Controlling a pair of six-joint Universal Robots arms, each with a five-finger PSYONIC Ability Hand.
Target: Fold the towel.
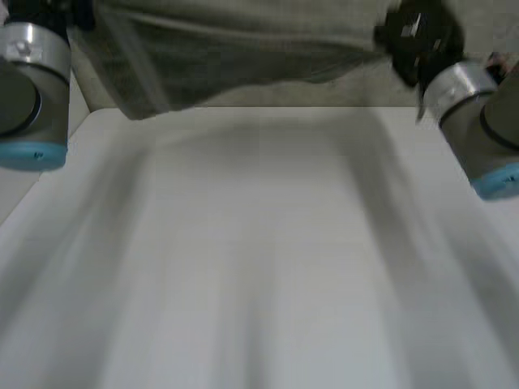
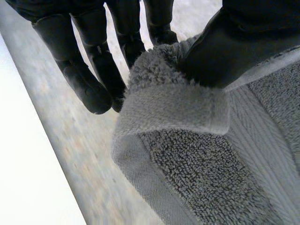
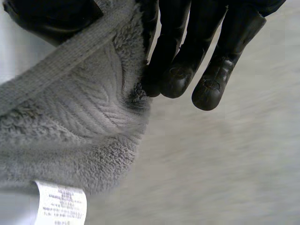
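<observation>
Towel [image 1: 243,57] grey, held up between hands, blurred, partly cut off; left hand [image 2: 93,70] pinches hemmed corner, right hand [image 3: 187,47] pinches edge near label [image 3: 61,204]; white table [image 1: 259,275] beneath arms

The left arm [image 1: 32,89] and the right arm [image 1: 478,113] are held up, wide apart. The left hand [image 2: 93,70] pinches the towel [image 2: 197,154] edge between its thumb and fingers. The right hand [image 3: 187,51] pinches the edge too, with its thumb on one side and its long fingers on the other.
</observation>
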